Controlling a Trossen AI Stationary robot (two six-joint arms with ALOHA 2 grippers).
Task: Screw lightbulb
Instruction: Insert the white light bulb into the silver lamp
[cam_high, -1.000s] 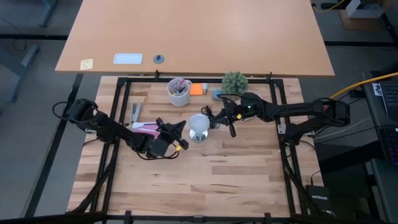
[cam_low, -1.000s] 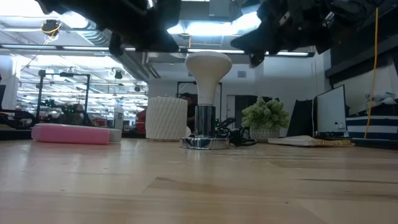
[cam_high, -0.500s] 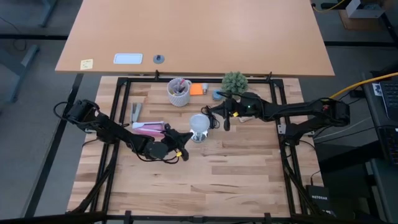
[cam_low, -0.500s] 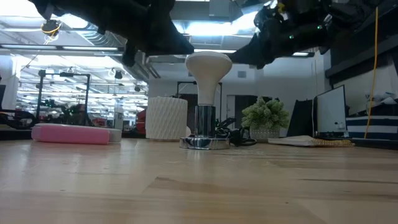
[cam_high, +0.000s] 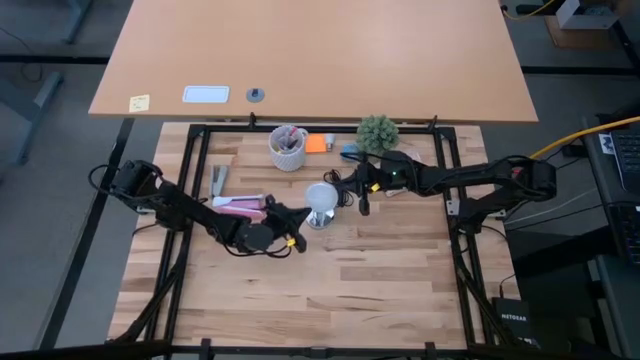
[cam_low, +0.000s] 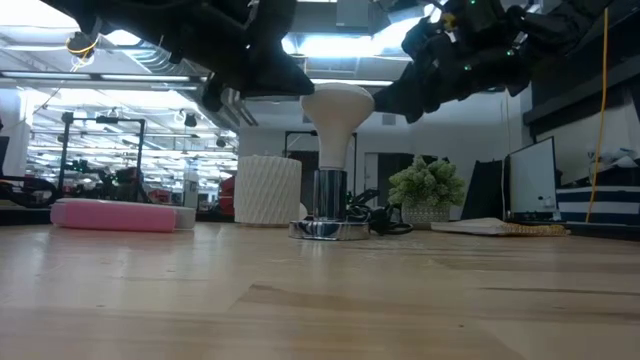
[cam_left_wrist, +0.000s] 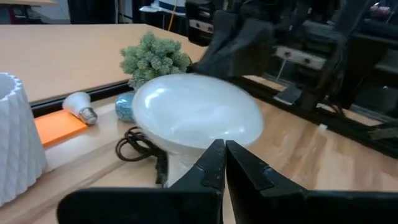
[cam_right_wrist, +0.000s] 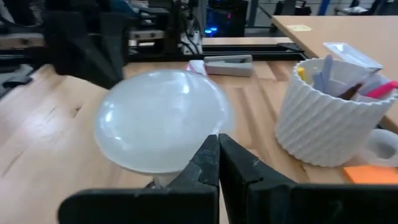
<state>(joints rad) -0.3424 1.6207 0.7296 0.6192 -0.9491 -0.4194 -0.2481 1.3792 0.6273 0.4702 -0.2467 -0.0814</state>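
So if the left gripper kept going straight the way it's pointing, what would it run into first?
Most likely the white frosted globe lightbulb, standing in the silvery round fitting. The shut left gripper points at its underside from close by, though the exact gap is unclear.

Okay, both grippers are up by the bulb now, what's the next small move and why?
Probably open the right gripper and bring it around the lightbulb. Both it and the left gripper sit shut beside the globe, holding nothing, and the bulb stands upright in the silvery fitting.

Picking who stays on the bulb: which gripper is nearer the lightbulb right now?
Left, narrowly. The left gripper, shut, sits just beside the lightbulb on its left; the right gripper, also shut, hangs a little farther off on its right. Neither holds it.
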